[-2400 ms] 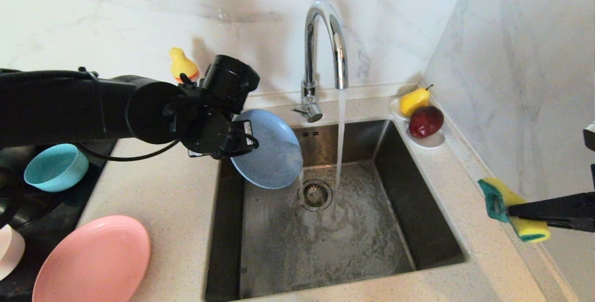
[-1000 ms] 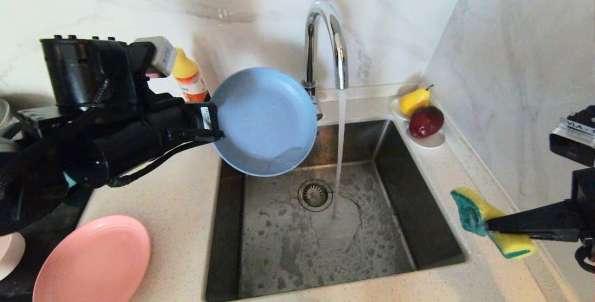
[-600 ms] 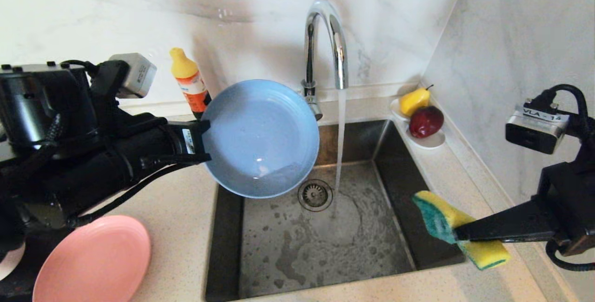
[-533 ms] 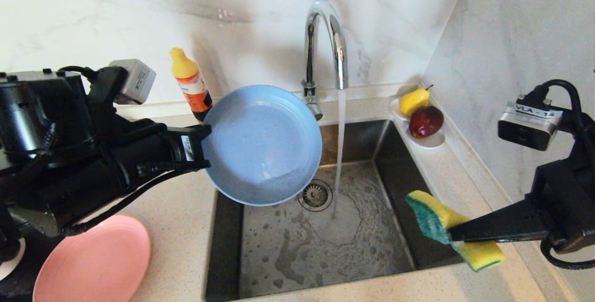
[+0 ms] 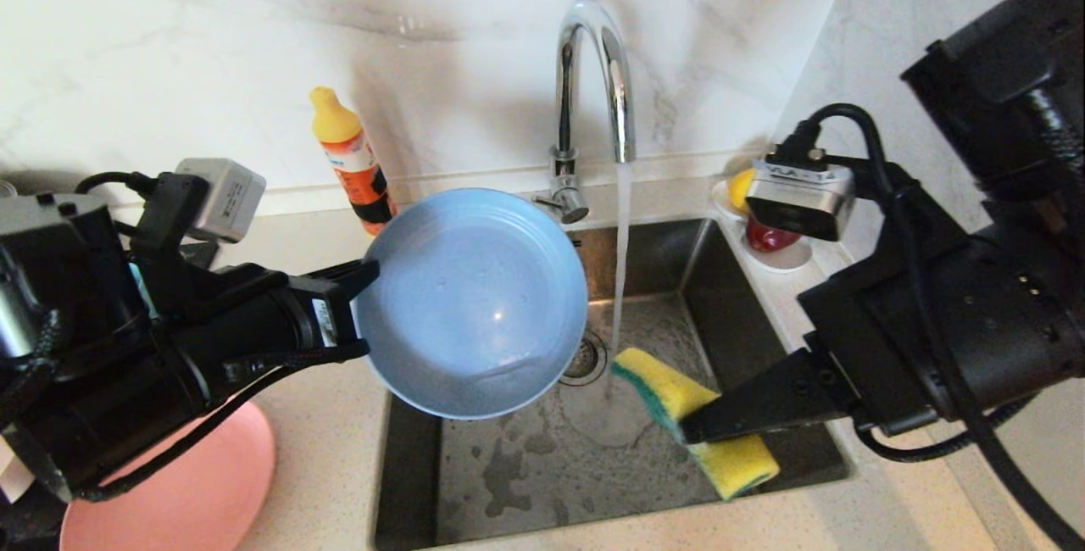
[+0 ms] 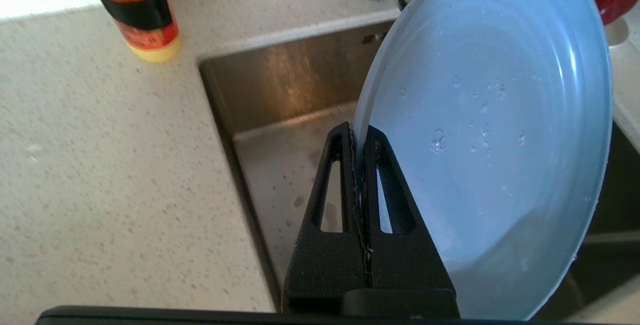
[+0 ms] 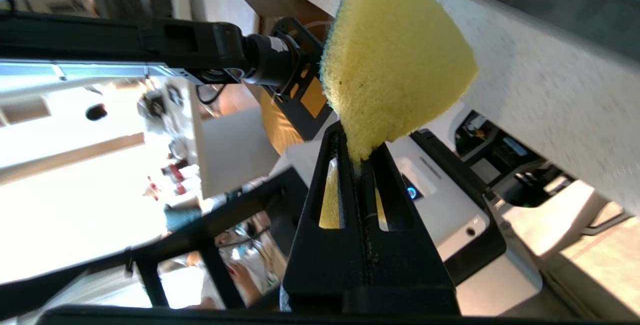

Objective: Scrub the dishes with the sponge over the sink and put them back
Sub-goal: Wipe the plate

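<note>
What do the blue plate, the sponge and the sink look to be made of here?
Blue plate: likely matte plastic; thin rim, dull sheen, beaded droplets.
Sponge: soft yellow foam with a green scouring layer; porous, pinched by the right end effector.
Sink: brushed stainless steel; grey reflective walls, wet.
Left end effector clamps the plate's rim.

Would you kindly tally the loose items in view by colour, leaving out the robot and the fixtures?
Blue: 1, plate
Pink: 1, plate
Yellow-green: 1, sponge
Orange: 1, bottle
White: 1, dish
Red: 1, apple
Yellow: 1, pear
Total: 7
</note>
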Available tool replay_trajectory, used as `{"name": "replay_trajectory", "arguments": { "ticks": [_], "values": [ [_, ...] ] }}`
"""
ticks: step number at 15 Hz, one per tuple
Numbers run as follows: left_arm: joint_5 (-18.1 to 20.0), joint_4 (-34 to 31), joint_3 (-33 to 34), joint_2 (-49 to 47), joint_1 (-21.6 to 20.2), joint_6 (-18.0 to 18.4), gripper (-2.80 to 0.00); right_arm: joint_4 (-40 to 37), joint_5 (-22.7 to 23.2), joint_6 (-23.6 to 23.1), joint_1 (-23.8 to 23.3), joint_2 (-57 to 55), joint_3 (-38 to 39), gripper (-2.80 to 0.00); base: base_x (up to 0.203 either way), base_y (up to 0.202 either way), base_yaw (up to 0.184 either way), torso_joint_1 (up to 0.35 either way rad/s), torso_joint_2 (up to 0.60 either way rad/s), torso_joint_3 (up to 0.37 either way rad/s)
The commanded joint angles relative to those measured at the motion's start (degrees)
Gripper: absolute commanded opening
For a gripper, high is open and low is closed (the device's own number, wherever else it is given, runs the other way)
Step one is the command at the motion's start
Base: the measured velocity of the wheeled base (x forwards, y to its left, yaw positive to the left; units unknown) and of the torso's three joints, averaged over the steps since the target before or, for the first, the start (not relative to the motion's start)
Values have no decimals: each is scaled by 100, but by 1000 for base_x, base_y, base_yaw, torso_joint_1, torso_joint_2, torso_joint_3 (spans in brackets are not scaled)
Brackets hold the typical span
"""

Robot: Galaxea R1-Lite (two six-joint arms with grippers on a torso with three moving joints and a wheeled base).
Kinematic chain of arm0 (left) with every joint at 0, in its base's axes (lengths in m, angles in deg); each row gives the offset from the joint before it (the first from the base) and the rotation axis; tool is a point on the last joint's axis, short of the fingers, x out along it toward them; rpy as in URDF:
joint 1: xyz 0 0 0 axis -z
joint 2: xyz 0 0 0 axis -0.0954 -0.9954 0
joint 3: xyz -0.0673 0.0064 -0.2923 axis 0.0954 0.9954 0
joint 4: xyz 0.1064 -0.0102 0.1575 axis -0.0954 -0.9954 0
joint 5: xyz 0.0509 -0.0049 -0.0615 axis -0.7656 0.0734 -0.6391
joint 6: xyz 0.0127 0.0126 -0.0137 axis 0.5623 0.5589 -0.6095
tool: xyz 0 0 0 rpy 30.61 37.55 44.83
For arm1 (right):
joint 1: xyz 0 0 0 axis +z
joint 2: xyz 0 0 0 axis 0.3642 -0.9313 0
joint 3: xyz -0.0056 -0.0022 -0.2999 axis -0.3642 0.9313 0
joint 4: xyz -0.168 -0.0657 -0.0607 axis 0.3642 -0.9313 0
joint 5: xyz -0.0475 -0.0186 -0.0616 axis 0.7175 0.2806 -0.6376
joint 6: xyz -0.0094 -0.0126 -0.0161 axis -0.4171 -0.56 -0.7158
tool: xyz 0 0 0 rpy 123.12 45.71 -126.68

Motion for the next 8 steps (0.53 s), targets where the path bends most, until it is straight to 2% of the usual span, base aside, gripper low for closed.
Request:
{"name": "replay_trajectory", "arguments": {
  "ticks": [1,5,8],
  "values": [
    [0,292,226,-54,11,81,-280,-104,-103,13,294,-568,-428,-280,0,0,0,0,0,0],
    [294,1008,486,-193,26,470,-280,-669,-241,53,561,-1409,-1543,-280,0,0,0,0,0,0],
    [433,1114,493,-193,44,496,-280,-859,-407,101,699,-1909,-2075,-280,0,0,0,0,0,0]
  ]
}}
